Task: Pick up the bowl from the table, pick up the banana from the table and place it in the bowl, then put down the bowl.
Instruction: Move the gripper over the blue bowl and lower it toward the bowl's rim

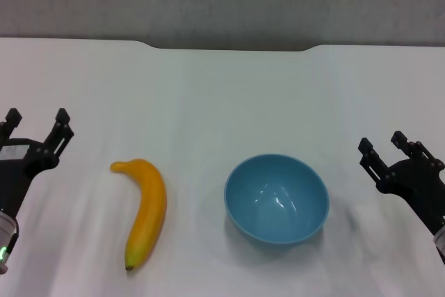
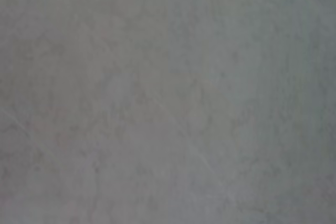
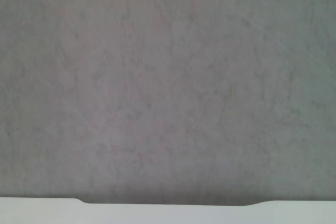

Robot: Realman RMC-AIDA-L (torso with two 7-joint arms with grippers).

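Note:
In the head view a light-blue bowl (image 1: pixel 277 198) stands upright and empty on the white table (image 1: pixel 222 95), right of centre. A curved yellow-orange banana (image 1: pixel 144 211) lies on the table to the left of the bowl, its dark tip toward the near edge. My left gripper (image 1: pixel 37 125) is open and empty at the far left, clear of the banana. My right gripper (image 1: pixel 383 145) is open and empty at the far right, clear of the bowl. The left wrist view shows only a plain grey surface. The right wrist view shows a grey wall and the table's far edge (image 3: pixel 168 211).
The table's far edge has a shallow notch (image 1: pixel 229 48) with a grey wall behind it. Bare white tabletop lies between the bowl and the far edge and around both grippers.

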